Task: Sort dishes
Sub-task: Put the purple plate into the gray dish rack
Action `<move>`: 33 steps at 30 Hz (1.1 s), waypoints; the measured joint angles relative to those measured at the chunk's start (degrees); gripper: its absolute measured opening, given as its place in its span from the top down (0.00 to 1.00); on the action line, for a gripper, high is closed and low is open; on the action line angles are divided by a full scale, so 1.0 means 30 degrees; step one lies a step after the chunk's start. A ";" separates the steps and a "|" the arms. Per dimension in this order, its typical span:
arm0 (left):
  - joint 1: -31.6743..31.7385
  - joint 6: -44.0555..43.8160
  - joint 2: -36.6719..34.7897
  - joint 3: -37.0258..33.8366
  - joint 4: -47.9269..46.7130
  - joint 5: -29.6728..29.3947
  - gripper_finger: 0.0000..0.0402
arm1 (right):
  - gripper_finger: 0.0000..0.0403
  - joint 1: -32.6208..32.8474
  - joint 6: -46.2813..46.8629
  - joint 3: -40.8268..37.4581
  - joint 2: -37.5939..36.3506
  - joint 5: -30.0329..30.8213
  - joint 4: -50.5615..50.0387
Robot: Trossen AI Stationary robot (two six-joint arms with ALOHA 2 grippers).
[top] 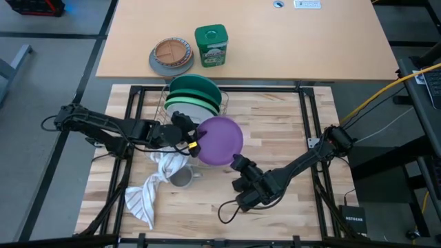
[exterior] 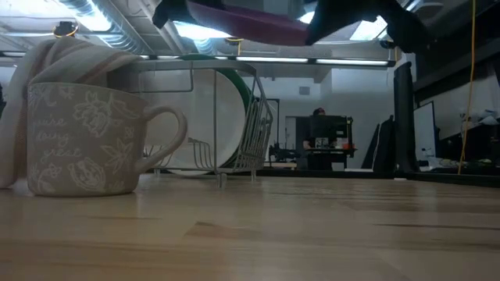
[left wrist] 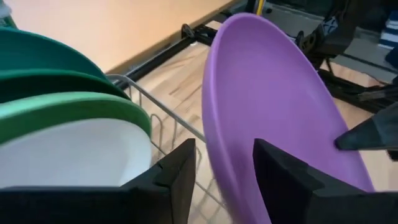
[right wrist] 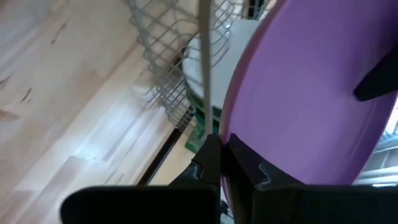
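While the purple plate (top: 222,140) hangs in the air above the worktop (top: 275,138), just beside the wire rack (top: 219,103), only the right end effector grips its rim: the left end effector (top: 193,145) is closing around the edge nearest the rack, the right end effector (top: 238,162) is clamped narrow on the opposite edge. The teal plate (top: 195,85), green plate (top: 182,100) and white plate (top: 200,110) stand upright in the rack. A mug (exterior: 86,140) and cloth (top: 148,189) lie near.
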 joint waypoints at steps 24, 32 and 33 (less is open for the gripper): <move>0.0131 0.3450 0.0015 -0.0036 0.1987 -0.0677 0.97 | 0.79 0.0029 0.2080 0.0036 0.0000 -0.1970 0.2301; 0.0353 0.6444 -0.0184 -0.0036 0.3757 -0.1935 0.97 | 0.70 0.0029 0.8760 0.0036 0.0000 -0.4546 0.1731; 0.0405 0.7006 -0.0344 -0.0036 0.4052 -0.2062 0.97 | 0.70 0.0029 0.9721 0.0036 0.0000 -0.4978 0.1409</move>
